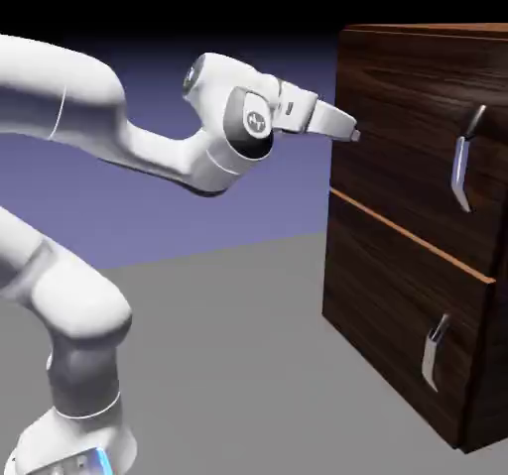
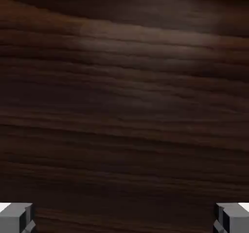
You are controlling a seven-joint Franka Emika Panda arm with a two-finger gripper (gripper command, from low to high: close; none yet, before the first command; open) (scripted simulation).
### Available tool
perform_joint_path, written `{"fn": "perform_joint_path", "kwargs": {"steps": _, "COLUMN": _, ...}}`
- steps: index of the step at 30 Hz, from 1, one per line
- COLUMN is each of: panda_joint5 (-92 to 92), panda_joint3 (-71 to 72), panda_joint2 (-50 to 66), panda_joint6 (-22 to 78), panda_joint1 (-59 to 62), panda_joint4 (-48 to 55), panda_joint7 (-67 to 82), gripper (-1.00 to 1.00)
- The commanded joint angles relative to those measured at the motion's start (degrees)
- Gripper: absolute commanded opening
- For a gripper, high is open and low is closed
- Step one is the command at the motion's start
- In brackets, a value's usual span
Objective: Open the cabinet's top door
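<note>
One cabinet (image 1: 417, 215) stands on one grey surface (image 1: 228, 364). Its front carries two panels: one top door (image 1: 412, 156) and one lower panel (image 1: 397, 334), parted by one light dividing strip (image 1: 407, 235). Two silver handles show, one upper handle (image 1: 463, 161) and one lower handle (image 1: 434, 349). One white arm (image 1: 99, 126) bears one gripper (image 1: 354, 134) with two grey fingertips (image 2: 17, 217).

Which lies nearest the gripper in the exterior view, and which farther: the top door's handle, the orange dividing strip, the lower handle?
From the gripper, near the cabinet's left edge:
1. Top door's handle, to its right on the upper panel.
2. Orange dividing strip, below it.
3. Lower handle, far below on the lower panel.
</note>
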State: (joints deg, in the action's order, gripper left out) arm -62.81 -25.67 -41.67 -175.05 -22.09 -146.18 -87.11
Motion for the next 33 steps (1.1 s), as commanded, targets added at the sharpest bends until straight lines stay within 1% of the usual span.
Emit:
{"fn": "perform_joint_path", "kwargs": {"steps": 1, "panda_joint5": -2.5, "panda_joint3": -1.02, "panda_joint2": -0.36, "panda_joint6": -0.04, "panda_joint1": -0.85, "panda_joint4": 0.59, "panda_joint7": -1.77, "gripper": 1.0}}
{"fn": "perform_joint_path", "kwargs": {"steps": 33, "panda_joint5": -82.23, "panda_joint3": -33.61, "panda_joint2": -11.8, "panda_joint6": -1.36, "panda_joint1": -28.02, "panda_joint4": 19.4, "panda_joint7": -58.47, "gripper": 1.0}}
